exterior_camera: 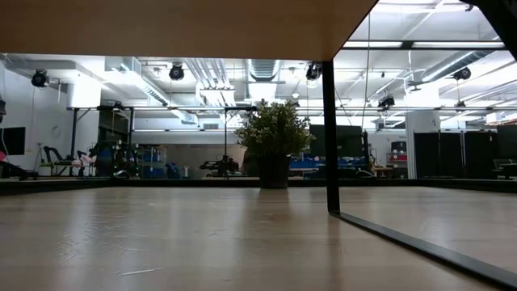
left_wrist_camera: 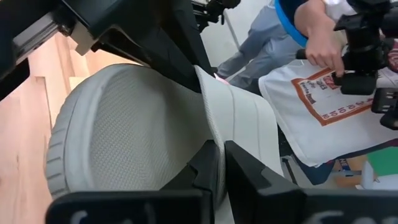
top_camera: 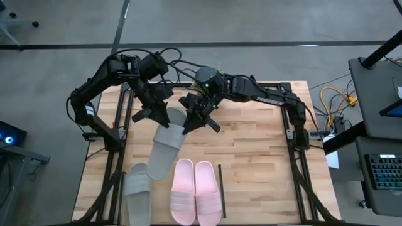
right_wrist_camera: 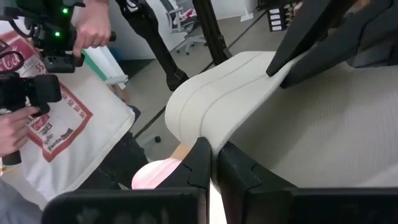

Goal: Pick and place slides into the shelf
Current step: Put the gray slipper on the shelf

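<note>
We've got the left gripper (top_camera: 157, 112) on the far-left part of the table (top_camera: 257, 150), fingers (left_wrist_camera: 208, 177) pinched onto the strap edge of a grey-green slide (top_camera: 167, 143). That slide sits angled, strap end at the far side between both grippers, heel end pointing near-left. Its mate, the second grey-green slide (top_camera: 137, 189), lies near-left at the table edge, just beside the held one's heel. Right of that, the pink pair (top_camera: 195, 191) sits side by side, touching, at the near edge. A thin black upright bar (top_camera: 220, 181) of the shelf stands just right of the pink pair; in the low view that bar (exterior_camera: 329, 137) rises under a wood board (exterior_camera: 186, 28). The right gripper (top_camera: 202, 114) reaches in from the far right, its fingers (right_wrist_camera: 199, 165) clamped on the same strap's other edge. Both arms crowd the far end of that slide. Wrist views show a person's hand (left_wrist_camera: 323, 46) on camera gear (left_wrist_camera: 360, 43) beyond the table.
</note>
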Motion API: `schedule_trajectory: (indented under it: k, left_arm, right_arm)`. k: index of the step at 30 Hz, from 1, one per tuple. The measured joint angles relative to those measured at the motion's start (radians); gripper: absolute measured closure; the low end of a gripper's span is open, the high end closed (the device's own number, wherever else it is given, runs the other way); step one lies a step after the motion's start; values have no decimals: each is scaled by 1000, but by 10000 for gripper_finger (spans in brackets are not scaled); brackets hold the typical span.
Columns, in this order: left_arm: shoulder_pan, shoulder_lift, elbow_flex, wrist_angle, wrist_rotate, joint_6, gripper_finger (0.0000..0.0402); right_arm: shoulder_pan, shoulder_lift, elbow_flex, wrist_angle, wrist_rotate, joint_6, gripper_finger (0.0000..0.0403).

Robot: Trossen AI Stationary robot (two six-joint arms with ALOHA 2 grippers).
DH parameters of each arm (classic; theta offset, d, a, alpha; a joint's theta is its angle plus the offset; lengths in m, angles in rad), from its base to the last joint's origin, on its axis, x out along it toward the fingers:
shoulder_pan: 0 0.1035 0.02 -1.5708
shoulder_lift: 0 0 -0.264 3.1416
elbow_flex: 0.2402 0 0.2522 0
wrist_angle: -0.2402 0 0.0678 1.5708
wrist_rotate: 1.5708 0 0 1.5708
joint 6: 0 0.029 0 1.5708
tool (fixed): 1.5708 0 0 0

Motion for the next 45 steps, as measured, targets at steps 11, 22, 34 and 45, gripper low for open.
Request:
schedule_trajectory:
  k: [11, 22, 34, 45]
  left_arm:
    - [0, -16, -1, -2, 1, 5, 401]
    - [0, -33, -1, -3, 11, -13, 401]
    - [-2, -96, -3, -3, 21, -91, 402]
    - [-13, -175, -6, 10, -100, -141, 401]
  right_arm:
    - [-30, -9, 1, -36, 108, 5, 359]
    - [-46, -23, 1, -61, 130, 3, 317]
    - [-112, -89, 1, -171, 189, 12, 305]
    - [-122, -174, 1, -202, 293, 27, 313]
